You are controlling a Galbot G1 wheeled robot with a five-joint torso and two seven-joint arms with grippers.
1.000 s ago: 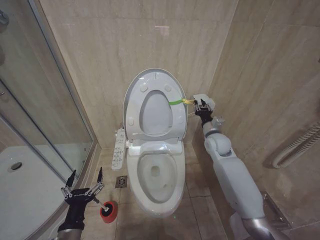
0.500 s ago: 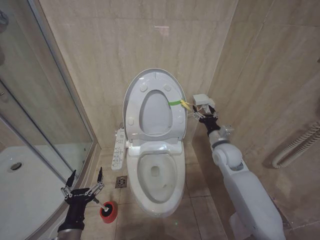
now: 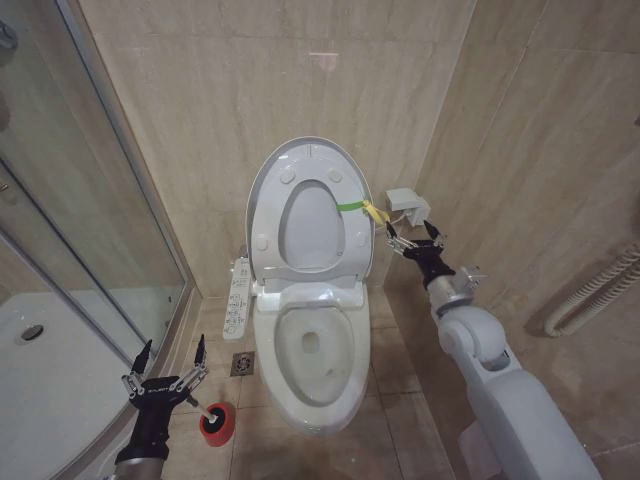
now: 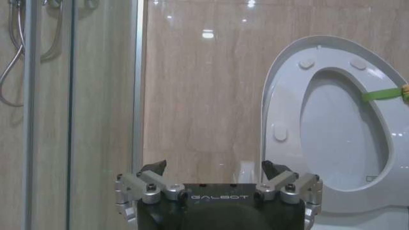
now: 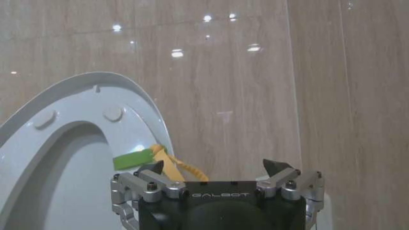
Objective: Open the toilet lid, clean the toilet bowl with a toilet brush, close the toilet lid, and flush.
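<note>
White lid (image 3: pixel 308 205) stands upright against wall above bowl (image 3: pixel 312 350) | brush (image 3: pixel 203 408) in red holder (image 3: pixel 217 423) left of bowl, just beside spread left gripper (image 3: pixel 168 361), the nearer arm | right gripper (image 3: pixel 408 235), spread, empty, right of lid by its strap (image 3: pixel 360 206).

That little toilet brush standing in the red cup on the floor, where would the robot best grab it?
Probably by the thin white handle of the toilet brush, coming from above. It slants up out of the red cup toward the open left gripper, while the bristle end sits down in the cup.
</note>
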